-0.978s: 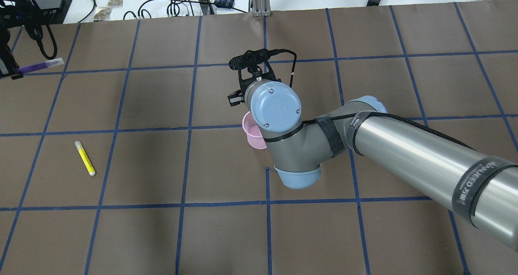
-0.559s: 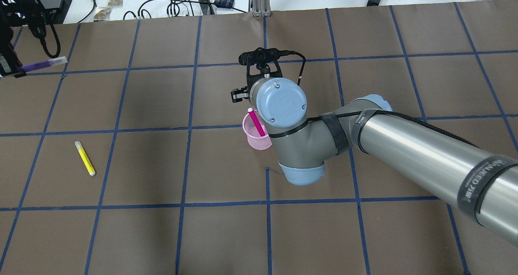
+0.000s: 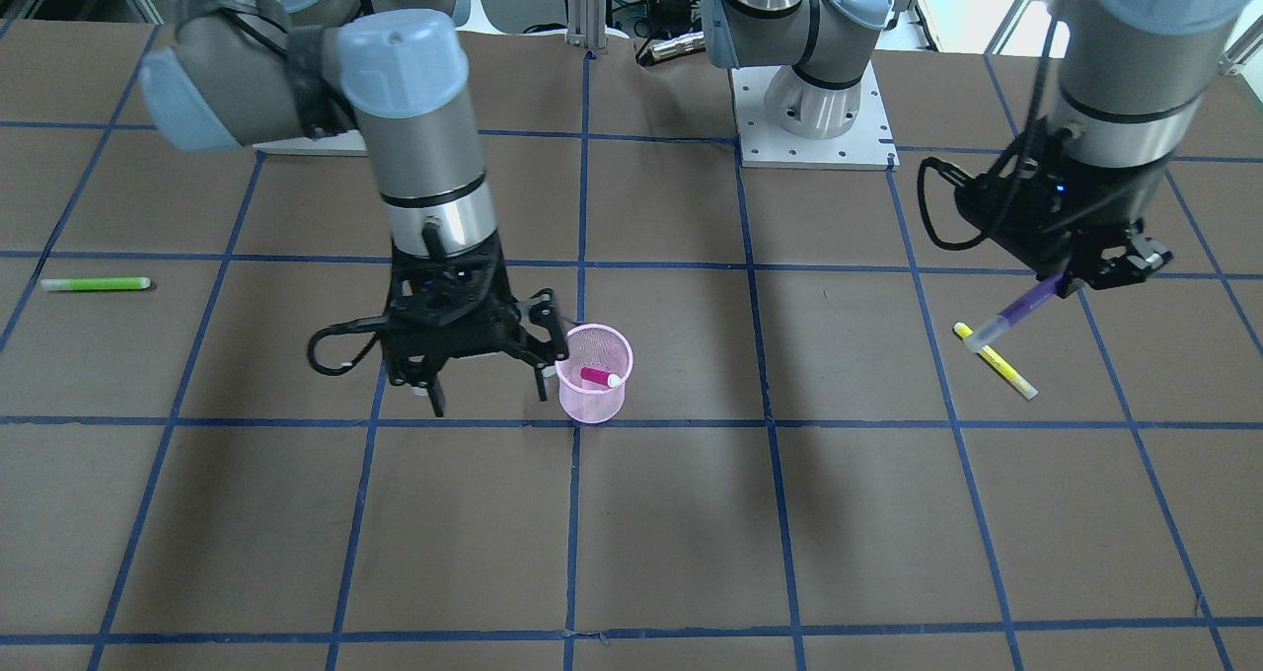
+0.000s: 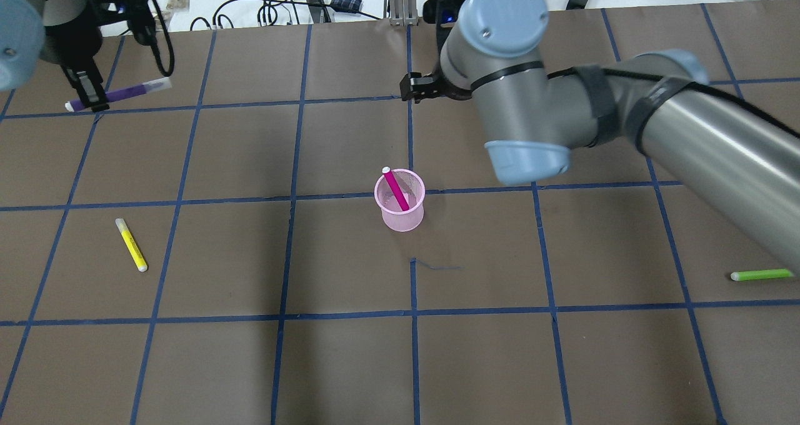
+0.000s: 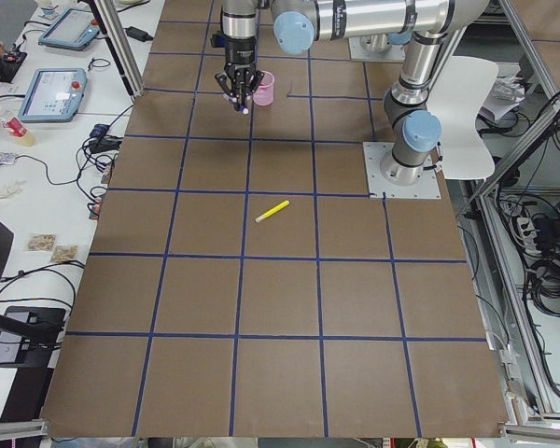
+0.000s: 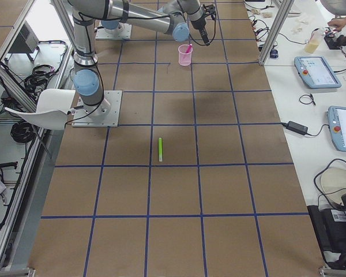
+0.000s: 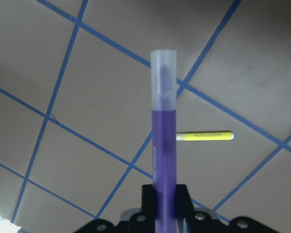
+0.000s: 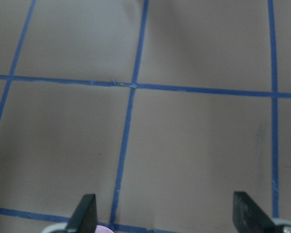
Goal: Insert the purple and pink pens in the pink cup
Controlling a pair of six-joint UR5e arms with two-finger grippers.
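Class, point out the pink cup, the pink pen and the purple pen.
pink cup (image 4: pixel 403 220): overhead view, outer wall.
pink pen (image 4: pixel 396 191): overhead view, mid-barrel.
purple pen (image 7: pixel 163 150): left wrist view, purple barrel.

Robot lab: teach pendants (image 6: pixel 317 72), gridded table (image 4: pixel 350 362).

Pink pen (image 4: pixel 396 189) btm hidden (inside pink cup (image 4: pixel 403 220)).

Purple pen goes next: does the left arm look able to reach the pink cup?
Likely yes: the right gripper is open beside the pink cup, away from the left gripper's side, and nothing covers the cup.
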